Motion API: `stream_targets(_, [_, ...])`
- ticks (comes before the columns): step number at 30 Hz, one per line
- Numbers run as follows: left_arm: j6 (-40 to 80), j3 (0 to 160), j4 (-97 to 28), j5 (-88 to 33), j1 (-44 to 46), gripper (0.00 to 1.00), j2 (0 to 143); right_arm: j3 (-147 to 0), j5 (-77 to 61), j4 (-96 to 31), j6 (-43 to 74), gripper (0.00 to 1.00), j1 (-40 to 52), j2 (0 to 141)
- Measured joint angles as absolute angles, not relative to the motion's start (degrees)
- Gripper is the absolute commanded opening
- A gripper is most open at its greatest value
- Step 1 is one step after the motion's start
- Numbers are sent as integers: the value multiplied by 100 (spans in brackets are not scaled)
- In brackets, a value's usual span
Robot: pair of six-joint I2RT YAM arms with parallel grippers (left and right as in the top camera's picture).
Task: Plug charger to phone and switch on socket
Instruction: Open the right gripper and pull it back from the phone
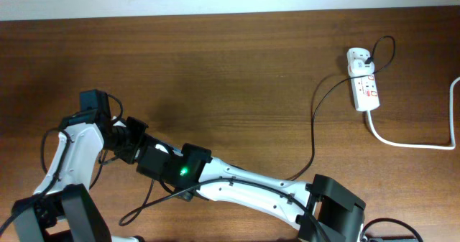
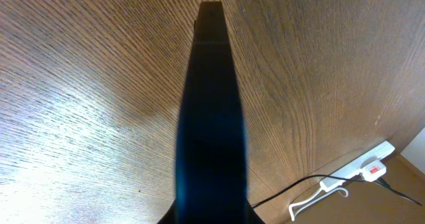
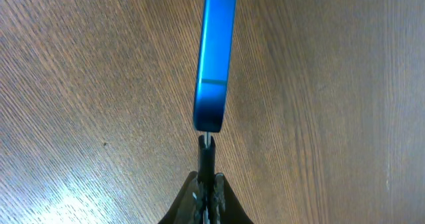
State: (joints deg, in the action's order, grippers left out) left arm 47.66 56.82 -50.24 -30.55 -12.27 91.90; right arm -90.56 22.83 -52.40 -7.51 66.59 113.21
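In the right wrist view the phone (image 3: 216,58) stands edge-on above the table, its edge showing blue. My right gripper (image 3: 208,194) is shut on the charger connector (image 3: 208,159). The connector's silver tip touches the phone's near end, and a little metal shows. In the left wrist view my left gripper (image 2: 211,214) is shut on the phone (image 2: 211,104), seen as a dark blue-tinted slab. In the overhead view both grippers meet at the left (image 1: 129,145) and hide the phone. The white socket (image 1: 364,84) lies far right with the black plug in it. The charger cable (image 1: 313,127) runs from it toward the right arm.
The socket's thick white cord (image 1: 402,143) curves off the right edge. The socket (image 2: 372,163) and the cable (image 2: 292,187) also show at the lower right of the left wrist view. The right arm (image 1: 244,181) stretches across the table's front. The table's back edge runs along the top.
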Motion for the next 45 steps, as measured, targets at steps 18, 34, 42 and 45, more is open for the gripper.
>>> stream_targets(18, [4759, 5686, -5179, -2928, -1227, 0, 9190, -9056, 2263, -5214, -794, 4, 6652, 11480])
stream_targets(34, [4755, 5767, -5277, -2449, -1219, 0, 9192, -9485, 2182, -5371, -821, 4, 6792, 11585])
stream_targets(42, [4733, 5776, -5159, -2285, -980, 0, 9194, -9557, 2185, -5688, -403, 4, 6825, 11590])
stream_targets(45, [4709, 5776, -5113, -2386, -1184, 0, 9194, -9601, 2086, -6005, 392, 4, 6777, 11417])
